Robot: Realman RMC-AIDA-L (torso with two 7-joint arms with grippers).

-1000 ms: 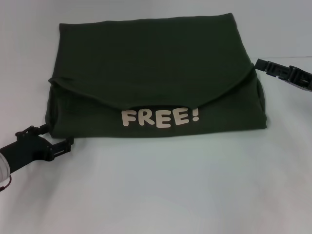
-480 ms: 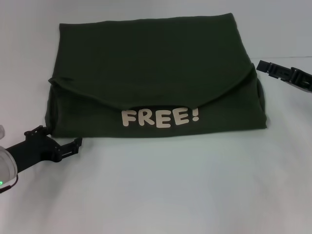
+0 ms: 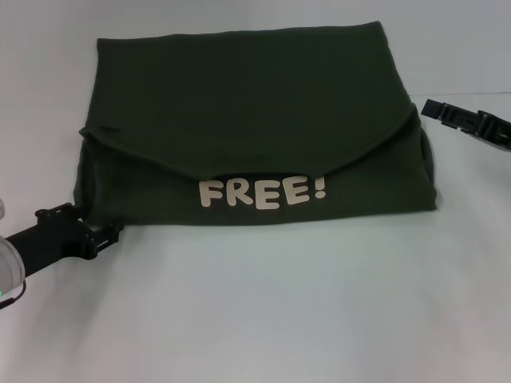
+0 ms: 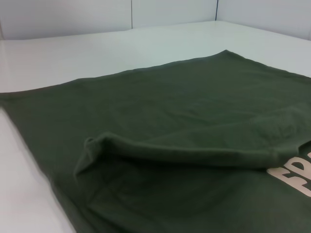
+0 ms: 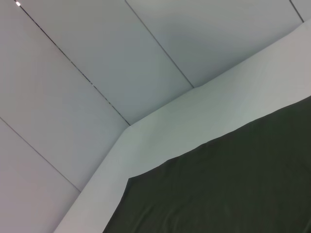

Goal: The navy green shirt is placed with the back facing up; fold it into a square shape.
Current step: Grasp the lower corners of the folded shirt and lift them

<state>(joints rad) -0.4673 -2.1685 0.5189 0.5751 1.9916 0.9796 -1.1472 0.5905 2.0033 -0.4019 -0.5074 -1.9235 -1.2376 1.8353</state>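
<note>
The navy green shirt (image 3: 247,120) lies folded on the white table, a curved flap folded over toward the front. Cream letters "FREE!" (image 3: 262,192) face up on the front layer. My left gripper (image 3: 100,223) is low on the table at the shirt's front left corner, open, one finger on each side of the corner's edge. The left wrist view shows the flap's edge (image 4: 184,153) and part of the letters (image 4: 296,177) close by. My right gripper (image 3: 437,109) hovers just off the shirt's right edge. The right wrist view shows a plain corner of the shirt (image 5: 233,189).
The white table (image 3: 279,303) stretches wide in front of the shirt. White wall panels (image 5: 97,73) stand behind the table's far edge.
My left gripper pushed right toward the shirt's front left corner, then drew back a little and now sits at that corner. My right gripper drifted slightly right. The shirt has not moved.
</note>
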